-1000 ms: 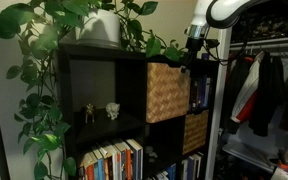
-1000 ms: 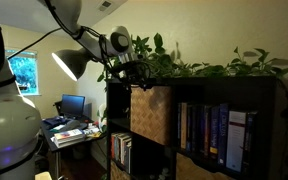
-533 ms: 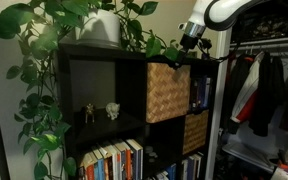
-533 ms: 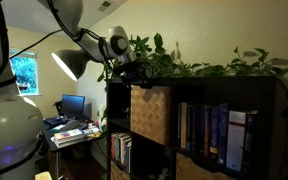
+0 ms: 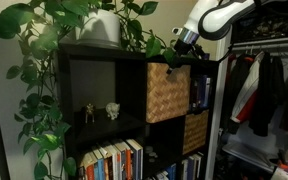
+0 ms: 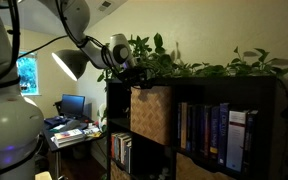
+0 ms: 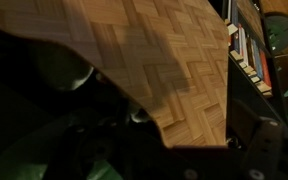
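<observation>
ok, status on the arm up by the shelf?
Gripper open, empty, hovering at the shelf top. Woven basket in its cubby just below. Plant leaves crowd the gripper.

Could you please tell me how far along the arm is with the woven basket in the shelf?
Done: the gripper is positioned at the top edge of the shelf, directly over the woven basket. In hand: it hovers there with jaws open and empty, and the basket's weave fills the wrist view. Left: there is no grip yet, and the basket sits in its upper cubby.
</observation>
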{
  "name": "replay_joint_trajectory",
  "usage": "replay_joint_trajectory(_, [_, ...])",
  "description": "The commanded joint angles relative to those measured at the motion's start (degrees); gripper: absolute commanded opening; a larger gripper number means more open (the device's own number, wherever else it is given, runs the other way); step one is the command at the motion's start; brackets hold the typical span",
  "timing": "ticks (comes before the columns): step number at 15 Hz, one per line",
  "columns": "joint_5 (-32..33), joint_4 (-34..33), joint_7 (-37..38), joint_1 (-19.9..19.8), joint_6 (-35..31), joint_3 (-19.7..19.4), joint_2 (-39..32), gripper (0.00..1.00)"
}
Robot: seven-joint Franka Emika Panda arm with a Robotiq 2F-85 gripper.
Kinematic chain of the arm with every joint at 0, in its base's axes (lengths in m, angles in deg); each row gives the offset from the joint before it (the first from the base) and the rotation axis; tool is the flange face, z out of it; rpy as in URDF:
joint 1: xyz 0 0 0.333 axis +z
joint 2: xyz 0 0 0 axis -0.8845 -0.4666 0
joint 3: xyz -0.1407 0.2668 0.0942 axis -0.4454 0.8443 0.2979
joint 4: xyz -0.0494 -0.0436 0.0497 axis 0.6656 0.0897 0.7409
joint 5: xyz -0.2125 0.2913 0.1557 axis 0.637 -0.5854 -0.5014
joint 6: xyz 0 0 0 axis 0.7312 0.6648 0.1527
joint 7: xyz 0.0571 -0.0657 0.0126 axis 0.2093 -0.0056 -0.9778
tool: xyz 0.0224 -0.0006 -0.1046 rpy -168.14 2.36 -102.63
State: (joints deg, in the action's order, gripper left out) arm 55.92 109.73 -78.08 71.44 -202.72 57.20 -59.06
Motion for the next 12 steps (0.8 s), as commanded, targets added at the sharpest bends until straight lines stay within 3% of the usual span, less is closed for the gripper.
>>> replay_joint_trajectory(1, [-1.7, 1.7, -4.5, 1.9, -2.1, -1.4, 0.6, 1.00])
replay_joint_trajectory(7, [-9.6, 2.0, -10.7, 4.5, 2.9, -2.9, 3.0, 1.00])
replay_joint_trajectory(12, [-11.5, 1.5, -10.5, 4.1, 9.8, -2.8, 4.8, 1.00])
